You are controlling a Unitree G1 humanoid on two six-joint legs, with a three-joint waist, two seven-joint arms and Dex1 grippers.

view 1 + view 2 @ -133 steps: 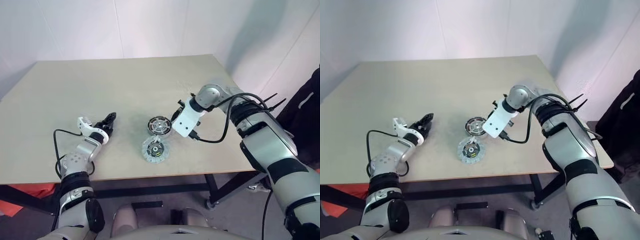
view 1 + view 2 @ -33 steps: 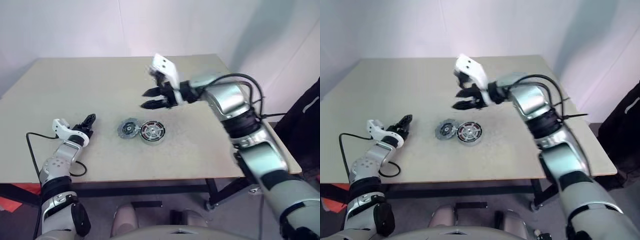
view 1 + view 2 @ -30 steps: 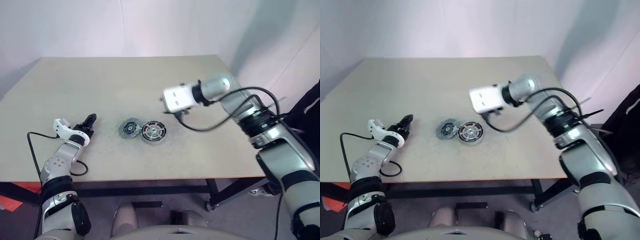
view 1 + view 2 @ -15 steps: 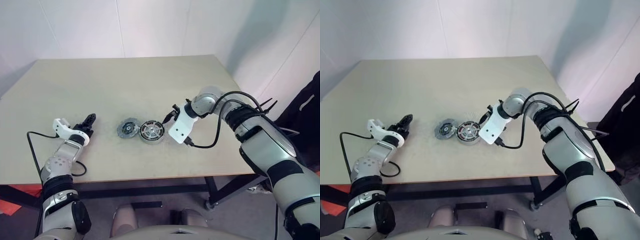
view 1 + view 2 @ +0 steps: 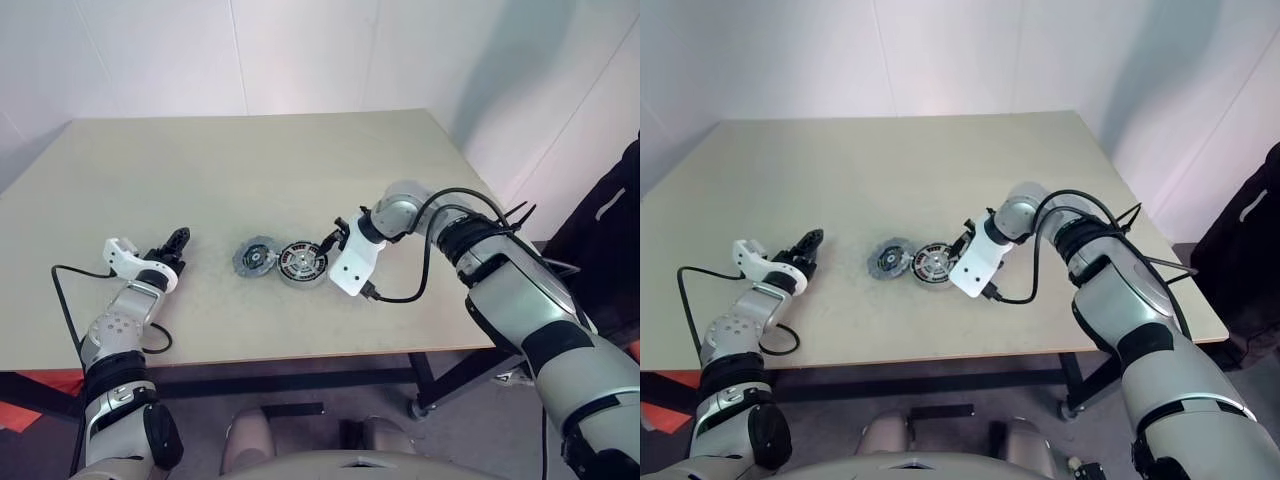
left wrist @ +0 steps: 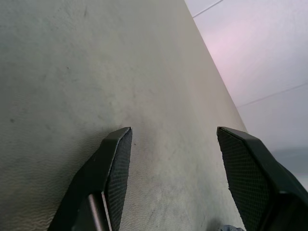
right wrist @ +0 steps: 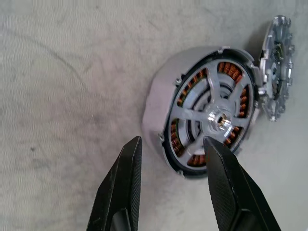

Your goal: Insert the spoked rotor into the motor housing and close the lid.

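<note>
spoked rotor (image 7: 211, 120) in motor housing (image 7: 161, 108), lid (image 5: 257, 257) beside

We see a pale beige tabletop (image 5: 300, 160) with a faintly speckled, matte surface. Two round parts lie on it toward its near edge, about midway between the left and right edges. The motor housing (image 5: 303, 263) lies flat with the spoked rotor (image 7: 214, 118) seated inside its copper coils. The lid (image 5: 256, 257) lies just beside it on the side toward the left edge, the two touching or nearly so.
</note>
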